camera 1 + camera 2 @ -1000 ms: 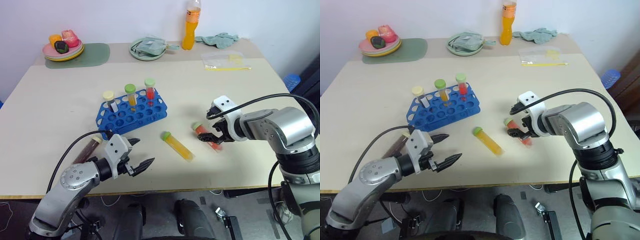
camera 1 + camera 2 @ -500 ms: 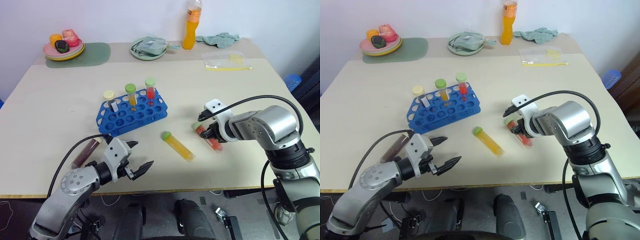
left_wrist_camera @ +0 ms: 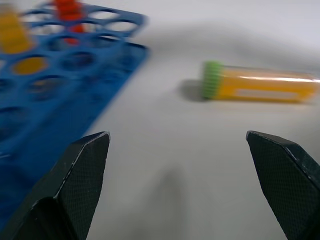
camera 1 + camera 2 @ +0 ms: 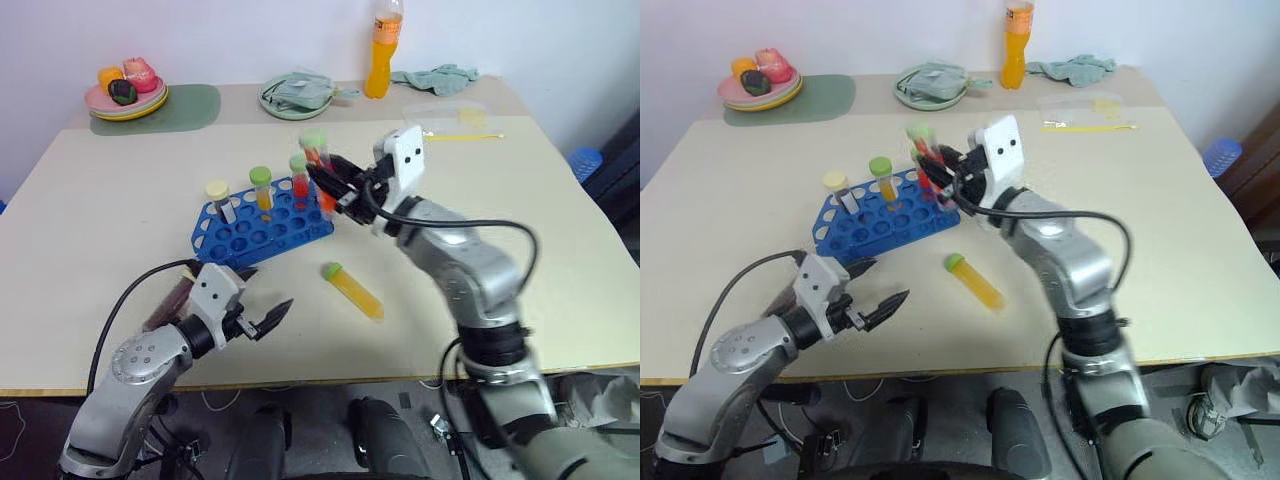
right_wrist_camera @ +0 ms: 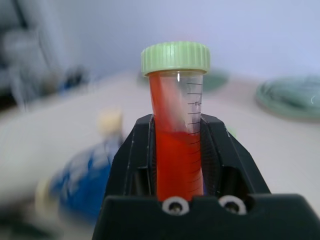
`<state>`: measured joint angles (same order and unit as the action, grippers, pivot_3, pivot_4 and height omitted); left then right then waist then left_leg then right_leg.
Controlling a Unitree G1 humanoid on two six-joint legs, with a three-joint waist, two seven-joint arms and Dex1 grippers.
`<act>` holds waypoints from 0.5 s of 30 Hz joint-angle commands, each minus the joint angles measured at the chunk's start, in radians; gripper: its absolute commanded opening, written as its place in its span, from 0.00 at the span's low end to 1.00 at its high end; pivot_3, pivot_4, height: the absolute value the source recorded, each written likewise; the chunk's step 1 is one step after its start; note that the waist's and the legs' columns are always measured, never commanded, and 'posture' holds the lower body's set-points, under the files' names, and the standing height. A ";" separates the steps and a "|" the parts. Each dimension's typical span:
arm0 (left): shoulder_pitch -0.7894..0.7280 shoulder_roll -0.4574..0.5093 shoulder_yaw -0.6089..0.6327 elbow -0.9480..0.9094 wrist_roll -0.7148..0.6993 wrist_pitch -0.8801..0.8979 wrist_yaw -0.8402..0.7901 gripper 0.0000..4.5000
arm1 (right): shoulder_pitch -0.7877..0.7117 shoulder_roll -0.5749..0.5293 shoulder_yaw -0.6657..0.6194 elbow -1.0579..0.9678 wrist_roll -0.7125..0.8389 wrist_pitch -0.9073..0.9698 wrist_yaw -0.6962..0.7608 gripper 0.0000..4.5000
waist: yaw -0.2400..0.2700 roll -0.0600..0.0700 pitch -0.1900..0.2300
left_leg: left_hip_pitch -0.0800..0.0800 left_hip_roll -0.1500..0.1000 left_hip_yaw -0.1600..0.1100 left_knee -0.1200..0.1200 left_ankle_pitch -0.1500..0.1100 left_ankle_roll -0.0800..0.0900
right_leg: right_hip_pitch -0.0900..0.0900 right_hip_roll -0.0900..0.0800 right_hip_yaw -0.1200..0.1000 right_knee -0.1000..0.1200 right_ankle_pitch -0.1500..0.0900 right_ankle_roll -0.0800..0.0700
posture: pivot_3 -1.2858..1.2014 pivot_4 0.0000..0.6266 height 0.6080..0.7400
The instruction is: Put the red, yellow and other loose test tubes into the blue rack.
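left eye view gives me a pale beige worktop (image 4: 120, 200) pushed against a white wall. along the far edge i see a plate of toy food (image 4: 126, 98) on a green mat (image 4: 185, 106), a green dish (image 4: 295, 98) with cloth in it, an orange bottle (image 4: 379, 55), a crumpled teal cloth (image 4: 436, 78) and a clear bag (image 4: 450, 120).

the blue rack (image 4: 262, 225) sits near the middle of the worktop, skewed so its long side runs up toward the right. three tubes stand upright in its back row: a yellow-capped one (image 4: 219, 199), a green-capped orange one (image 4: 262, 187) and a green-capped red one (image 4: 299, 180).

my right end effector (image 4: 330, 178) is pinched on the red tube (image 4: 318, 160), up off the worktop just over the rack's right end. the tube's green cap is at the top, its long axis close to upright with a slight lean; in the right wrist view it rises straight between the two black fingers (image 5: 130, 160).

the yellow tube (image 4: 352, 290) lies flat on the worktop in front of the rack, cap toward the rack, body running away to the right and nearer me.

a dark brown tube (image 4: 172, 303) lies flat left of my left arm, long axis slanting toward the rack.

my left end effector (image 4: 258, 300) is spread wide and empty, low over the worktop near the rack's front edge.
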<state>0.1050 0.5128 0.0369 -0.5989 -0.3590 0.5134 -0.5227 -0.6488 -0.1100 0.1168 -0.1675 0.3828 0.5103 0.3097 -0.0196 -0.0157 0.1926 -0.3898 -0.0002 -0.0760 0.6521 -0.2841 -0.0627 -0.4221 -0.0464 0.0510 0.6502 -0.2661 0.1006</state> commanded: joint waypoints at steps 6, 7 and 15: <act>0.020 -0.005 0.060 -0.047 -0.018 -0.020 0.012 1.00 | 0.007 0.148 0.012 0.301 -0.151 -0.422 -0.018 0.16 | -0.002 0.000 0.000 | 0.000 0.000 0.000 -0.001 0.000 -0.001 | -0.001 0.000 0.000 0.000 0.000 0.000 | 0.52 0.24 1.00; 0.022 -0.005 0.063 -0.050 -0.019 -0.020 0.013 1.00 | 0.006 0.155 0.008 0.321 -0.155 -0.441 -0.018 0.16 | -0.003 0.000 0.000 | 0.000 0.000 0.000 -0.001 0.000 -0.001 | -0.001 0.000 0.000 0.000 0.000 0.000 | 0.52 0.24 1.00; 0.019 0.000 0.070 -0.062 -0.025 -0.013 0.021 1.00 | -0.016 0.200 -0.007 0.466 -0.187 -0.550 -0.012 0.16 | -0.009 0.001 0.000 | 0.000 0.000 0.000 -0.001 0.001 -0.001 | -0.002 0.000 0.000 0.001 0.000 0.000 | 0.52 0.24 1.00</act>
<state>0.1247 0.5098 0.0936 -0.6183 -0.3803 0.5127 -0.5056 -0.6342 0.0685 0.1129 0.3047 0.1988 0.0019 0.2928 -0.0284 -0.0152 0.1928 -0.3896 -0.0002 -0.0761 0.6509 -0.2834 -0.0640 -0.4239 -0.0462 0.0511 0.6516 -0.2659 0.1001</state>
